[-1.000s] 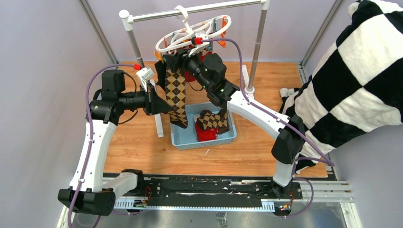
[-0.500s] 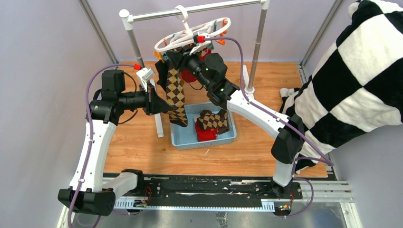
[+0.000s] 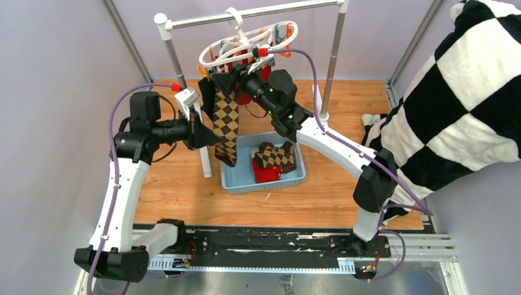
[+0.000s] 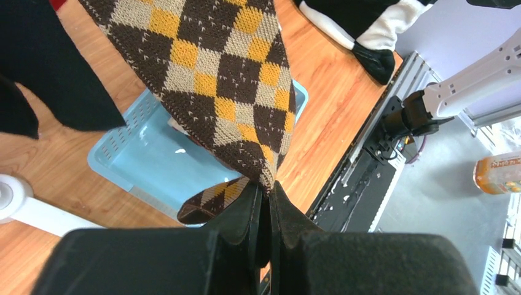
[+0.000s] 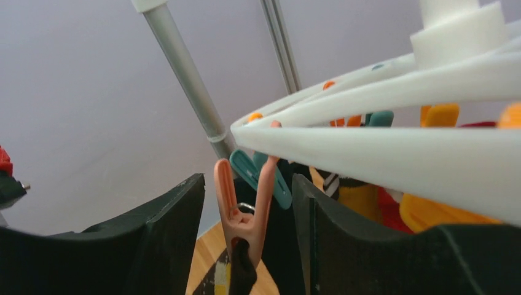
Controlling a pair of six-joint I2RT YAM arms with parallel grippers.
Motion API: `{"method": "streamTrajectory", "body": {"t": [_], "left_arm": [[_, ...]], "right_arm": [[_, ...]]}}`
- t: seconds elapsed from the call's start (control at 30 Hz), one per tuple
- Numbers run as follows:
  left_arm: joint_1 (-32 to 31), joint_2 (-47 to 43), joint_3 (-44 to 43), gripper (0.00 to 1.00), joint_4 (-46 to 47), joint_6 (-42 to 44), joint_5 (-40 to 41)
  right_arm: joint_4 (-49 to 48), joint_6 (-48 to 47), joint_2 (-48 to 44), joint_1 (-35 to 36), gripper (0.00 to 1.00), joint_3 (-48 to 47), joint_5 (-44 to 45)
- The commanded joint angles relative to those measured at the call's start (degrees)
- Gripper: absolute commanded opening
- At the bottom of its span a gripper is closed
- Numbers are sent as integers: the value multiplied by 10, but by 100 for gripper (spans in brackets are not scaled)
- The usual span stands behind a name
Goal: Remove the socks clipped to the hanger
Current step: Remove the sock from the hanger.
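Observation:
A brown-tan argyle sock [image 3: 226, 123] hangs from the white ring hanger [image 3: 249, 44] on the grey rail. My left gripper [image 3: 206, 136] is shut on the sock's lower edge [image 4: 265, 175]. My right gripper [image 3: 232, 77] is open just under the hanger, its fingers on either side of the orange peg [image 5: 246, 209] that clips this sock's dark cuff, not touching it. Dark socks [image 3: 207, 92] and a red sock [image 3: 250, 95] also hang from the hanger. An argyle sock [image 3: 274, 155] and a red sock [image 3: 264, 172] lie in the blue basket.
The blue basket [image 3: 236, 181] sits on the wooden table under the hanger. The rail's white foot [image 3: 206, 161] stands left of it. A black-and-white checkered blanket [image 3: 448, 104] fills the right side. Teal and orange pegs [image 5: 270, 175] crowd behind the right fingers.
My right gripper has dropped slightly away from the hanger, which has tilted and shifted left. The argyle sock has swung a little left; my left gripper keeps its hold.

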State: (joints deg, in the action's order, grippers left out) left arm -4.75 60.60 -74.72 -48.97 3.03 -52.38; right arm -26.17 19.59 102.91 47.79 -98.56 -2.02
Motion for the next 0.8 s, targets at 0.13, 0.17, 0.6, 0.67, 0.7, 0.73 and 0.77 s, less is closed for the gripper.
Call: {"method": "streamTrajectory", "body": {"t": [0.13,0.17,0.6,0.67,0.7,0.73,0.77], "left_arm": [[-6,-3,16,0,4,16,7],[-6,-3,16,0,4,16,7],[-7,1,15,0,4,16,8],[-7,2,15,0,4,17,8],[-8,2,15,0,4,17,8],[-8,1,15,0,4,17,8],[-9,0,16,0,4,18,8]], "right_arm": [[-38,58,-42,-33,46,39,-61],[-29,58,-39,-33,48,30,-61],[-34,-1,-41,-8,67,39,17],[-37,-47,-40,9,68,38,55],[-40,-69,-39,17,69,38,68],[-43,-83,-37,24,69,38,79],[-45,-93,-35,28,70,35,86]]}}
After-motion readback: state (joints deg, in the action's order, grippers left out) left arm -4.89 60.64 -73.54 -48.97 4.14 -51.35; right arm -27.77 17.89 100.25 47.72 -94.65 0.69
